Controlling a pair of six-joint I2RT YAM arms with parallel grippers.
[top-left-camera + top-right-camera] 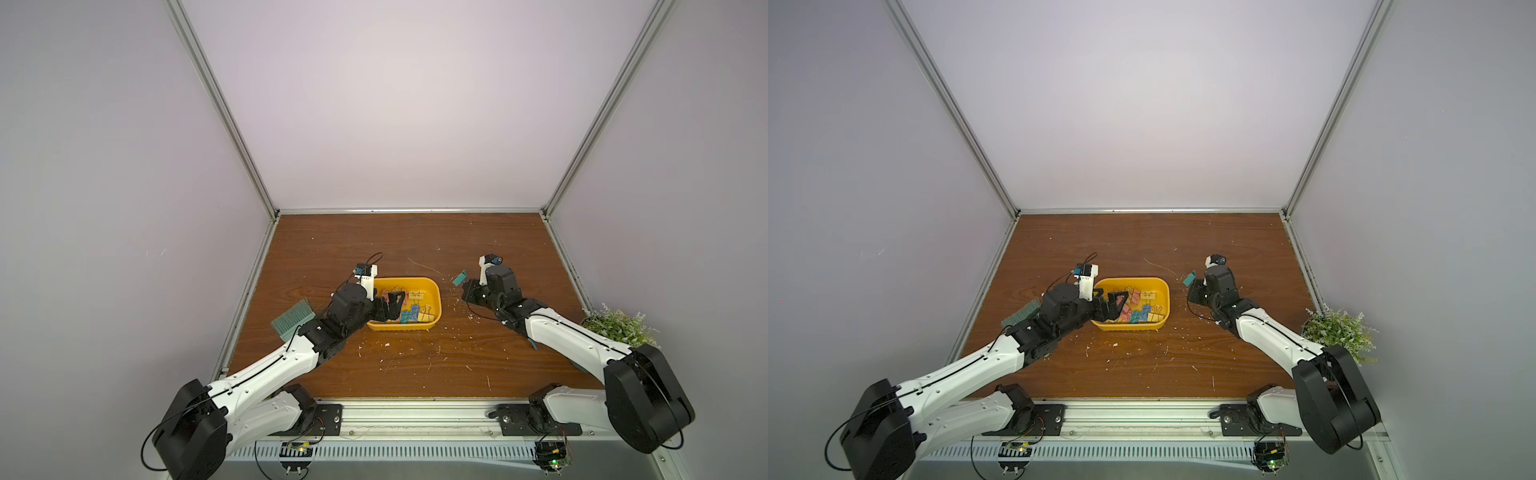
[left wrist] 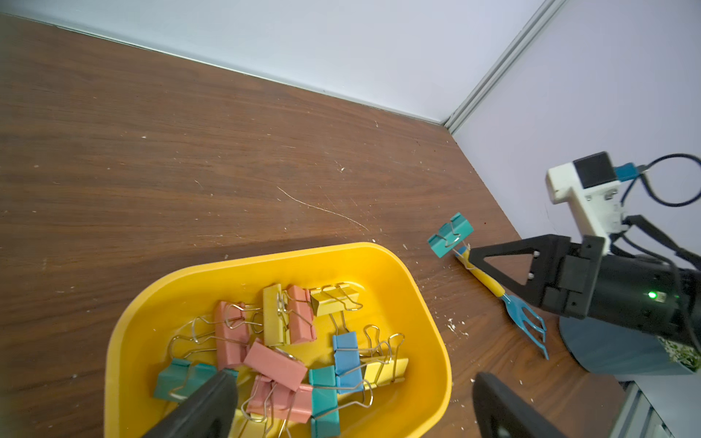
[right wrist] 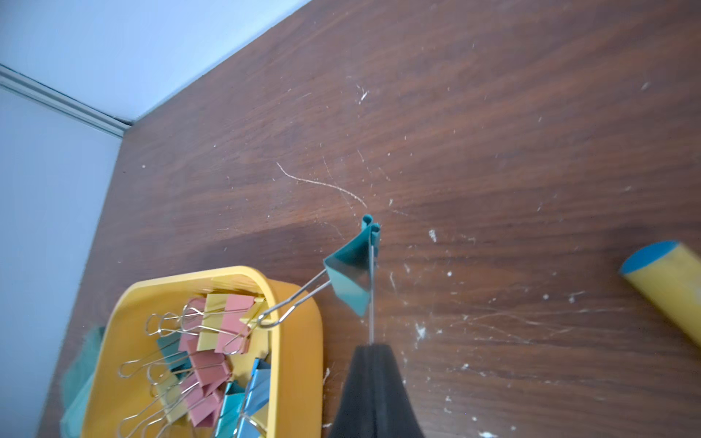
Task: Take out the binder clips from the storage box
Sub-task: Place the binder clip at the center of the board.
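Observation:
The yellow storage box [image 1: 434, 291] [image 1: 1133, 326] sits left of the table's middle and holds several pastel binder clips [image 1: 412, 312] [image 2: 277, 360] [image 3: 212, 341]. My left gripper [image 1: 394, 306] [image 2: 352, 379] hangs open over the box's left half, one finger [image 2: 212, 398] above the clips and the other outside the rim. My right gripper [image 1: 465, 286] [image 3: 371, 347] is shut on the wire handle of a teal binder clip [image 1: 459, 277] [image 2: 451, 233] [image 3: 351, 277]. That clip hangs above the table just right of the box.
A green brush [image 1: 291, 320] lies left of the box, beside my left arm. A yellow-handled blue garden fork [image 2: 493, 288] [image 3: 667, 280] lies under my right arm. A potted plant [image 1: 615, 326] stands at the right edge. White scraps speckle the wooden table [image 1: 415, 365].

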